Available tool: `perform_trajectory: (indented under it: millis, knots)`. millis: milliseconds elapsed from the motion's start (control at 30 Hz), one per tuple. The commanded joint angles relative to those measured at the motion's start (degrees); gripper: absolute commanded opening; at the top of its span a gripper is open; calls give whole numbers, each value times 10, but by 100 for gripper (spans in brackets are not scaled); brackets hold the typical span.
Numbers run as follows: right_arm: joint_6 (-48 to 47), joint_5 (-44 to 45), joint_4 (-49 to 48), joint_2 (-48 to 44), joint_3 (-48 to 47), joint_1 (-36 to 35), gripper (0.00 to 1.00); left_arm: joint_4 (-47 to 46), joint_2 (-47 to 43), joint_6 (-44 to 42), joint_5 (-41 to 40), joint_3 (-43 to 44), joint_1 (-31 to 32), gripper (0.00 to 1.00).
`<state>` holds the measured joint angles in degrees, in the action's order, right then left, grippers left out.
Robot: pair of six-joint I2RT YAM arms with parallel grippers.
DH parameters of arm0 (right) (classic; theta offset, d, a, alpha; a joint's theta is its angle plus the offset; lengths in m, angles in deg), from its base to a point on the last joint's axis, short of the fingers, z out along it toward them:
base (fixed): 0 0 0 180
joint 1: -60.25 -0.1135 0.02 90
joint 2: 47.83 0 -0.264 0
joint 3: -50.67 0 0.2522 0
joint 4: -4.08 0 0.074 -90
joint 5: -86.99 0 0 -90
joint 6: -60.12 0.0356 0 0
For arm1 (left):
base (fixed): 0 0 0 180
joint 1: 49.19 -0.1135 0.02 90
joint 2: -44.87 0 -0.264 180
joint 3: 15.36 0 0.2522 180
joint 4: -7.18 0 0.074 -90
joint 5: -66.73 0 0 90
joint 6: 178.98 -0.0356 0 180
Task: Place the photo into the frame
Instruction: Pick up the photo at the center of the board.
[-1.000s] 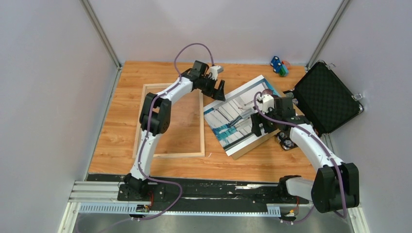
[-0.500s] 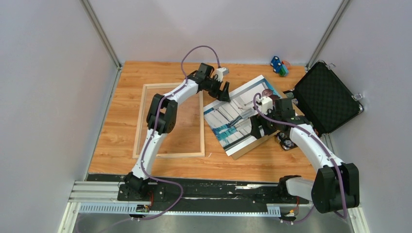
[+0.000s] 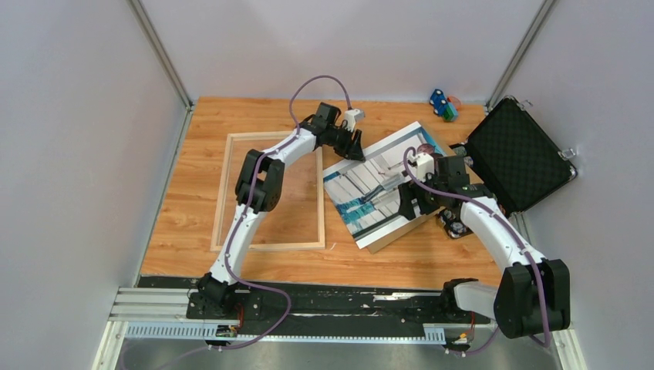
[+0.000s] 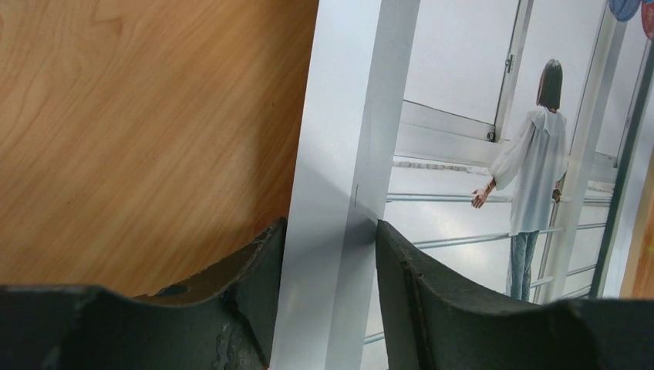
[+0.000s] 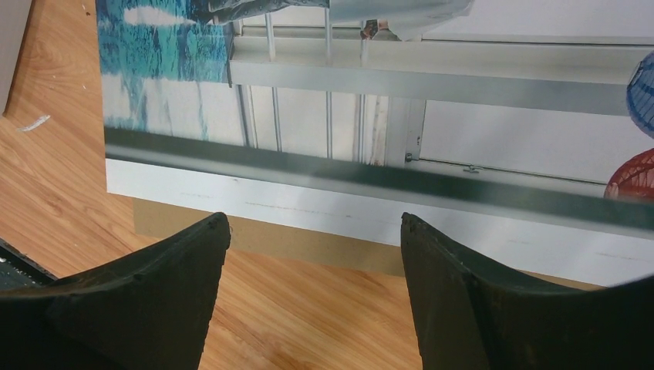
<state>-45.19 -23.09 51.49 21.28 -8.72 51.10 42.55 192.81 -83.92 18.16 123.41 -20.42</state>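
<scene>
Looking down from above, I see the frame (image 3: 220,193) lying flat on the left half of the bench (image 3: 185,154), with wood grain showing through its pane. The photo (image 3: 359,193) lies askew just beside the frame's right rail; whether they touch I cannot tell. Only this view takes in both at once, with my two arms bent over the print from either side.

The right wrist camera adds what the overhead barely shows. A brown backing board (image 5: 308,239) sticks out from under the photo's near edge. Above it run the print's teal water, its pale railings and the curve of a red lantern. My right pincer (image 5: 316,223) hangs over that edge with its jaws spread wide, and it holds nothing.

The left wrist camera gives the closest look. My left pincer (image 4: 332,231) straddles the photo's white border at the far side. One finger sits on the wood side, and the sheet's edge crosses in front of it. The other finger sits over the picture, near the figure in a white blouse seen from behind. A plain gap stands between the jaws, so they are apart and not pressed onto the sheet.

Grey panel walls (image 3: 77,154) close in the orange-brown woodgrain top on three sides. A black foam-lined case (image 3: 517,166) lies open at the right edge. Small blue and green toys (image 3: 443,105) sit in the far corner.
</scene>
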Motion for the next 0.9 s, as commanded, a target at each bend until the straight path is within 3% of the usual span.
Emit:
perform_trajectory:
  millis: [0,267,633,867]
  knots:
    - [0,-8,-8,-15,0,7,80,-2,16,6,9,18,8,51]
    - [1,-9,-9,-15,1,12,79,-11,15,24,-26,23,3,32]
    - [1,-10,-9,-14,1,16,79,-29,6,53,-32,32,-5,23]
    - [4,-6,-8,-22,-2,19,79,-41,5,76,-29,47,-6,2]
